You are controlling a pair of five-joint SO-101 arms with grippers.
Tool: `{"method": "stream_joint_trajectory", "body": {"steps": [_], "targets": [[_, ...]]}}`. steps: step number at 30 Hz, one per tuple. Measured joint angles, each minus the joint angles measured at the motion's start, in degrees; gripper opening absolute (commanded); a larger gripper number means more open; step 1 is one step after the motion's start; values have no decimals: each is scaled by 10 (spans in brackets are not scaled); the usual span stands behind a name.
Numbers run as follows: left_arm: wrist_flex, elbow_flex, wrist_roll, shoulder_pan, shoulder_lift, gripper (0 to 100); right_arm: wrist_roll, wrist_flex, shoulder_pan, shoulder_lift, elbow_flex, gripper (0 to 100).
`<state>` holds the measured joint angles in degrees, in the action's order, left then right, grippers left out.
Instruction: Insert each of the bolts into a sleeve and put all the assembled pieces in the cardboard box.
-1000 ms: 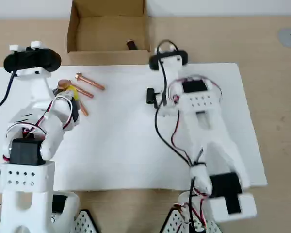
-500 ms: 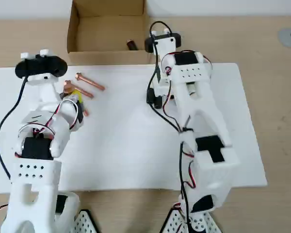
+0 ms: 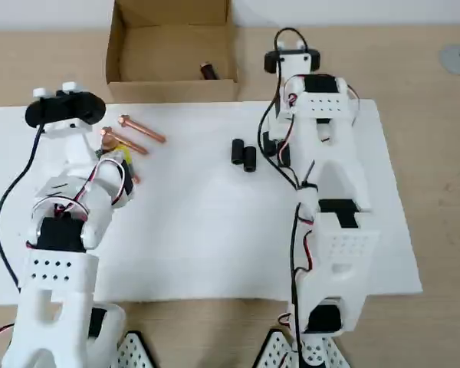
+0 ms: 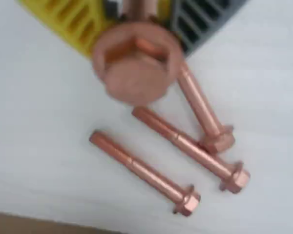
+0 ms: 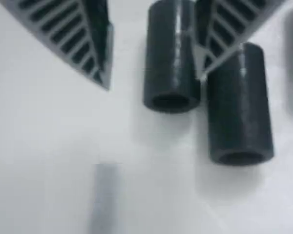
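The left arm stands folded at the near bench (image 3: pixel 429 322) edge, its left claw (image 4: pixel 136 17) clenched on a copper bolt (image 4: pixel 136 61) whose head faces the wrist camera. Three loose bolts (image 4: pixel 146 170) lie on the white sheet (image 3: pixel 192 230) just beyond that claw. The right arm stretches farther forward, wrist tipped down. Its right claw (image 5: pixel 154 78) is released and straddles one black sleeve (image 5: pixel 171 58). A second sleeve (image 5: pixel 239 107) lies just beside it, one finger's tip between the two. Farthest off, beyond both claws, stands the cardboard box (image 3: pixel 115 54), holding one dark piece (image 3: pixel 208 71).
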<state>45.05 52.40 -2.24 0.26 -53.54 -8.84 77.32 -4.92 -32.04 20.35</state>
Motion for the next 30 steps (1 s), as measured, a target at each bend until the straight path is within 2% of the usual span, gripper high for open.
{"method": "stream_joint_trajectory", "body": {"steps": [30], "targets": [[0, 1, 0, 0, 0, 5, 8, 9, 8, -76, 38, 123]]}}
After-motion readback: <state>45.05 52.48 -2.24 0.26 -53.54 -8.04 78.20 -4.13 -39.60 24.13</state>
